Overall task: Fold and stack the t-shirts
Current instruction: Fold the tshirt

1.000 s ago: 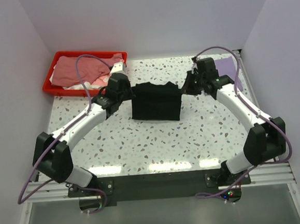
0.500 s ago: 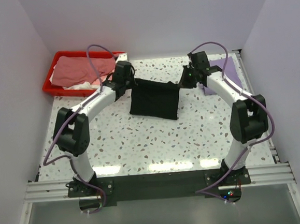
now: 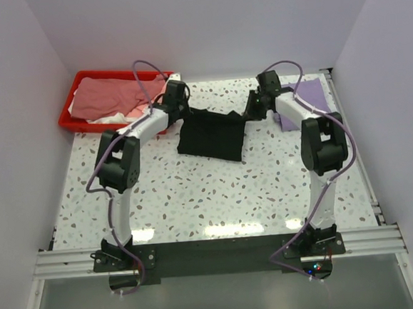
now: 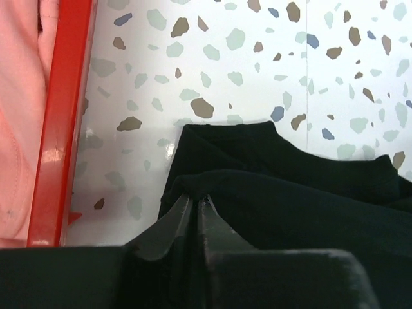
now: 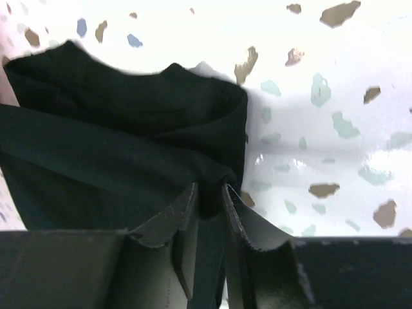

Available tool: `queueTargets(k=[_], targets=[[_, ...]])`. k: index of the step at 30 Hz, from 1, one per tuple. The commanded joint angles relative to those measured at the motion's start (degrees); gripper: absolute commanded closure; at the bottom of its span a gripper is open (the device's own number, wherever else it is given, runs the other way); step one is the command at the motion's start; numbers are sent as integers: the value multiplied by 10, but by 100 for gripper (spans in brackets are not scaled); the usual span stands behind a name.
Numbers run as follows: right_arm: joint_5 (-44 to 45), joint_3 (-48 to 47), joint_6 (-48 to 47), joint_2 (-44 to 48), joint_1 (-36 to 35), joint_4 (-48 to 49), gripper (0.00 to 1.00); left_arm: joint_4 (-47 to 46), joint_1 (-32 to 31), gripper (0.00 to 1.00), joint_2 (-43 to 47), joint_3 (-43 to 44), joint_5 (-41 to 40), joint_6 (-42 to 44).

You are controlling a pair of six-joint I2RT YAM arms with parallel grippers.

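Note:
A black t-shirt [image 3: 212,135] lies partly folded on the speckled table at the back middle. My left gripper [image 3: 181,110] is just starting to open at its far left corner, seen in the left wrist view [image 4: 196,196] with black cloth [image 4: 290,206] pinched between the fingers. My right gripper [image 3: 250,112] is opening at the far right corner, and the right wrist view [image 5: 210,190] shows the cloth [image 5: 116,141] bunched between the jaws. The far edge is lifted between the two grippers. A folded light purple t-shirt [image 3: 309,96] lies at the back right. A dusty pink shirt [image 3: 109,98] lies in the bin.
A red plastic bin [image 3: 79,124] stands at the back left, close to my left gripper; its rim shows in the left wrist view [image 4: 61,129]. White cloth [image 3: 111,119] peeks out under the pink one. White walls enclose the table on three sides.
Both arms have stretched towards the back of the table, carrying the black shirt's far edge further back. Both grippers are starting to open on the cloth.

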State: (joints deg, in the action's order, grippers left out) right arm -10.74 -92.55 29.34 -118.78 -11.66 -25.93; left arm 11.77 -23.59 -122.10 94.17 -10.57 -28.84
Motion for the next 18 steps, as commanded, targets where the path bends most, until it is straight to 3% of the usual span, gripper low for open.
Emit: queueTargets(k=[1, 2, 3, 4, 5, 6, 12, 18], targets=[[-30, -51, -7, -26, 11, 17, 74, -7, 17, 85, -15, 48, 12, 12], [-38, -64, -13, -30, 13, 18, 59, -11, 18, 58, -13, 48, 18, 12], [-45, -68, -16, -31, 15, 19, 39, -33, 19, 46, -10, 37, 25, 12], [-58, -70, -20, -29, 16, 22, 6, -46, 19, 35, 3, 27, 34, 12], [-61, -69, -24, -24, 15, 25, 1, -57, 19, 14, 10, 17, 40, 10], [-64, -64, -24, -19, 16, 27, 1, -74, 19, 2, 17, 1, 43, 7], [-126, 31, -26, 54, 15, 70, 1, -109, 18, 0, 66, -52, 103, -16], [-203, 51, 4, 51, 11, 120, 1, -174, 17, 0, 56, -70, 210, -44]])
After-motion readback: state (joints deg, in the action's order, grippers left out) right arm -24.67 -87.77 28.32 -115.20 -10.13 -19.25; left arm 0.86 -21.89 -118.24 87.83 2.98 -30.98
